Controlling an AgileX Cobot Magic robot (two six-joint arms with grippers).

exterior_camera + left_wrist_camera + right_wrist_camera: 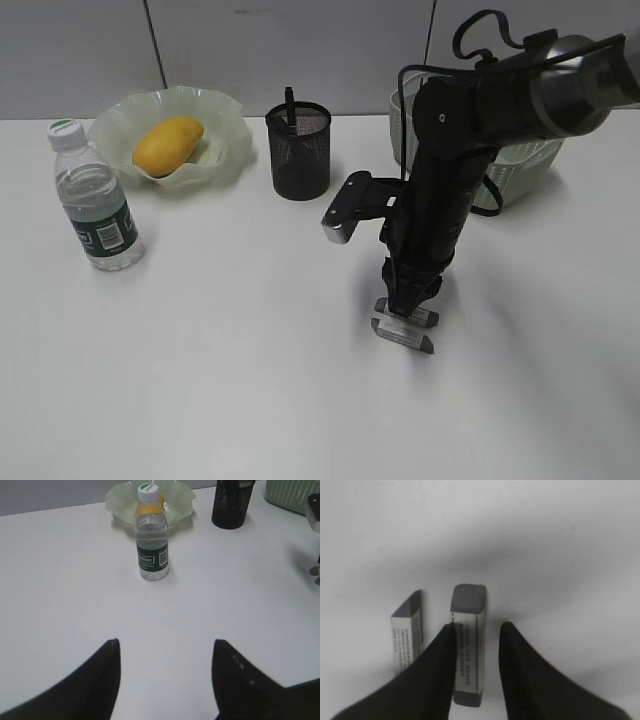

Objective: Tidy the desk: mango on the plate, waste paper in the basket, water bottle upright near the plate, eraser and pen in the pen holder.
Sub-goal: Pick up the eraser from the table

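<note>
Start with the containers along the desk's (200,380) far edge. The plate (225,135), pale green with a ruffled rim, sits toward the far left corner and already holds the mango (168,145), smooth and yellow-orange, lying on its side. Just right of it, at the middle of the far edge, the black mesh pen holder (298,152) stands upright with a dark pen (290,108) poking above its rim. The basket (525,165) is by the far right corner, mostly hidden behind the right arm, so you cannot see what lies in it.

The water bottle (95,200) stands upright near the left edge, just in front of the plate, white cap up, dark green label facing you.

Your right gripper (477,630) points straight down over the middle of the desk, a little right of centre. Two erasers lie there side by side: a grey eraser (468,645) in a printed paper sleeve sits between the two fingers, which stand close on either side of it, and whether they press it you cannot tell. A second eraser (407,632) lies just to one side, outside the fingers.

Your left gripper (165,652) hangs above bare desk near the front edge, fingers spread apart, nothing between them.
</note>
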